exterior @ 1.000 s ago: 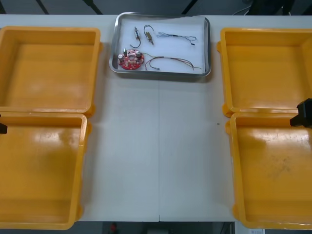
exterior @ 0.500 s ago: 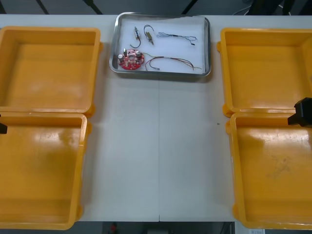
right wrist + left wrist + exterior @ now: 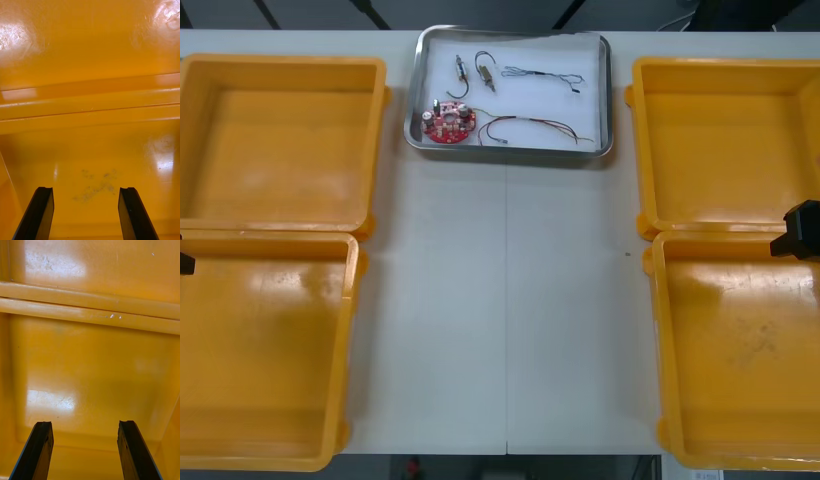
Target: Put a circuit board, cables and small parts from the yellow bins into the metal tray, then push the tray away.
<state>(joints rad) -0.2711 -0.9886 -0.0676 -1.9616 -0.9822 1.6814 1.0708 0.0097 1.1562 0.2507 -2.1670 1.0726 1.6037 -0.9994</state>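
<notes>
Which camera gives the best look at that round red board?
The front view: the red circuit board lies in the metal tray, at its near left corner. Both wrist views face the floors of yellow bins instead.

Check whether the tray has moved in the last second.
No. The tray sits where it was, by the table's far edge, beside the far left bin. The left hand and right hand hang open over near bins.
</notes>
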